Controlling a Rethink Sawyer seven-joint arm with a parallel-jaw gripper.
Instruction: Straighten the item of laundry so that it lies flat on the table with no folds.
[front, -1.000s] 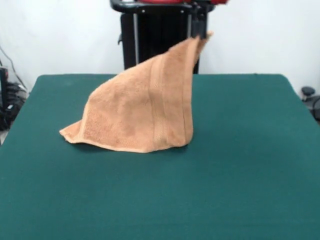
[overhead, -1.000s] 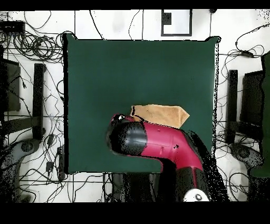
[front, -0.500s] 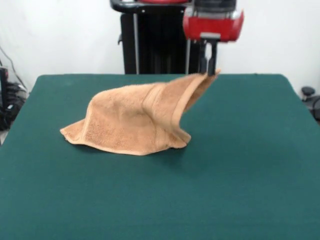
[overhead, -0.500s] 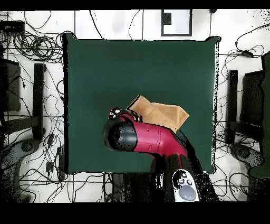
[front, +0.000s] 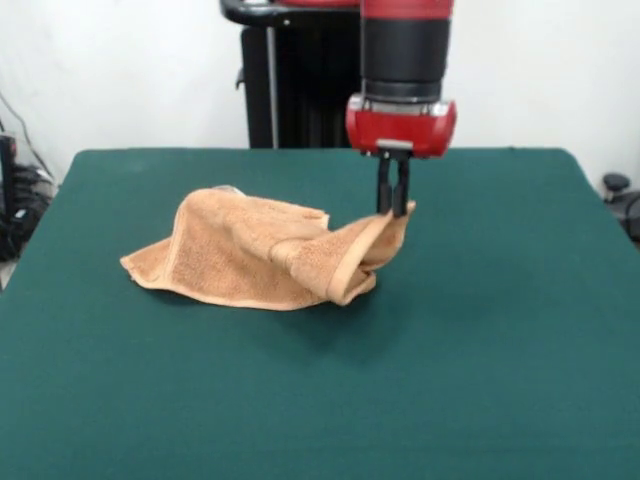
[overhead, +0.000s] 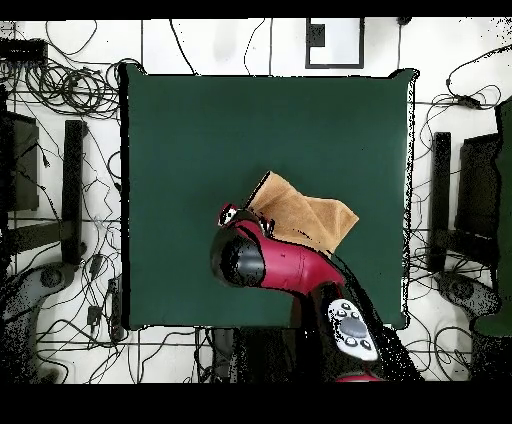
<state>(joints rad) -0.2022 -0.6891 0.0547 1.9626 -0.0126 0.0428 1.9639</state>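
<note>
From across the tabletop (front: 500, 330), the red and black arm (front: 404, 60) comes straight down from above, and its end effector (front: 393, 208) has its two dark fingers (front: 384, 190) pinched close together on one corner of the orange-tan towel (front: 250, 262). That corner is lifted well clear of the green surface, while the remaining cloth slumps on the felt in a rumpled heap, with a thick rolled fold curling up toward the pinched corner and a flatter flap spreading out toward the left side of the picture. The towel sits roughly in the middle of the tabletop, a little toward the robot's pedestal (front: 300, 80), with plenty of bare green all around it. Looking straight down from overhead, the arm (overhead: 285, 270) reaches in from the bottom edge and covers part of the towel (overhead: 300, 215), which shows as a tan wedge beside the arm's rounded head, in the lower half of the tabletop (overhead: 200, 130). The end effector (overhead: 232, 214) shows only as a small patch at the tip of the arm, right against the towel's edge, and the grip itself is too small to make out there. Cables (overhead: 60, 85) trail over the floor around the table.
</note>
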